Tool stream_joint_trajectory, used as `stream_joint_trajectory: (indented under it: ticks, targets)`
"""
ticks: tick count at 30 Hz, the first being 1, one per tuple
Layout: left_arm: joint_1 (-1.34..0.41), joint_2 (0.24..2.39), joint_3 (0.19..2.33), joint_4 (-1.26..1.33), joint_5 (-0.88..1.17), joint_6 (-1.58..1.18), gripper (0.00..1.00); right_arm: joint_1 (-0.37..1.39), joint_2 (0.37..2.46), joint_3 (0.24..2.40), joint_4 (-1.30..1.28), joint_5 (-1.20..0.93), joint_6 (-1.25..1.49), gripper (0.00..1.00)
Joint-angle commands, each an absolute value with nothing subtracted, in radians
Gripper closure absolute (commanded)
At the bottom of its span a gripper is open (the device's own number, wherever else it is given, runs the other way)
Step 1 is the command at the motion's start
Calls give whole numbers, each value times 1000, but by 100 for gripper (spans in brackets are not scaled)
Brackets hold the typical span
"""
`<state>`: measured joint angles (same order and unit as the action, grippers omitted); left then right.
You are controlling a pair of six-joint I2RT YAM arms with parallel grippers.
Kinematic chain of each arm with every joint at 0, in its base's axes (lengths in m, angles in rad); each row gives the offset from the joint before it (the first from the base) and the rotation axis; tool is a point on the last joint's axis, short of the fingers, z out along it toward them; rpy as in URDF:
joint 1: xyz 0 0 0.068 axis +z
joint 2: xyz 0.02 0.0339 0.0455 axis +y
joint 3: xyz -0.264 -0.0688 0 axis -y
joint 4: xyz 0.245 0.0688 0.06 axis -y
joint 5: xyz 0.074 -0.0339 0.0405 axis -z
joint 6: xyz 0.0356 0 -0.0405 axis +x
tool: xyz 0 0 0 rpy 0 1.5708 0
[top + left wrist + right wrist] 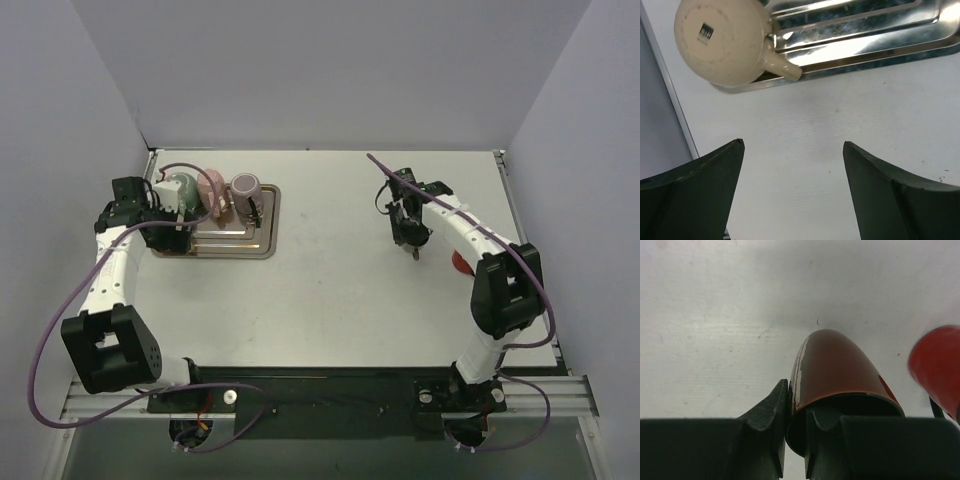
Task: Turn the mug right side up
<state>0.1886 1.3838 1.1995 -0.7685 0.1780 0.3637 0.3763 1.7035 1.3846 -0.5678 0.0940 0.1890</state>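
At the far left, the left jaws (792,145) gape wide over bare desk (340,290) with nothing between them. Just beyond them a cream mug (722,42) sits base-up on the near left corner of a steel tray (880,45), its handle pointing toward the desk. A small dark square label (705,34) is on its base; the print on it is too small to read. No other writing shows on the mug.

Along the tray, in the top view, come a teal mug (186,188), a pink mug (212,190) touching it, and then a grey cup (246,186) standing base-up. The left arm covers part of that row.

Well apart, on the right half of the desk, the right jaws (796,405) are clamped on the wall of the brown mug (835,365), one finger outside and one inside the mouth. The mouth faces the wrist camera and the closed end points toward the desk; whether it touches the desk cannot be told. A bright red thing (937,365), blurred, lies just to its right, partly under the arm.
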Motion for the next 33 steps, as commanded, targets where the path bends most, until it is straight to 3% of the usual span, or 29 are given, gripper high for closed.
stream_joint_trajectory:
  ticks: [1, 9, 10, 11, 13, 20, 26, 33]
  targets:
    - [270, 1400, 1164, -646, 132, 400, 9, 341, 1722, 1372, -597, 38, 116, 100]
    - [305, 1451, 1089, -525, 155, 399, 11, 290, 1804, 1319, -540, 8, 153, 100]
    - [307, 1457, 1085, -509, 159, 397, 12, 284, 1810, 1321, -540, 8, 155, 94]
    - [305, 1469, 1078, -503, 176, 393, 12, 276, 1809, 1319, -540, 8, 155, 77]
    - [305, 1479, 1066, -476, 198, 380, 13, 276, 1802, 1322, -552, 8, 152, 58]
    - [275, 1514, 1089, -394, 190, 129, 19, 282, 1657, 1313, -574, 76, 196, 25]
    - [94, 1578, 1065, -305, -104, -84, 23, 319, 1514, 1253, -552, 213, 241, 22]
    - [118, 1649, 1078, -270, -225, -208, 27, 382, 1425, 1213, -555, 255, 236, 22]
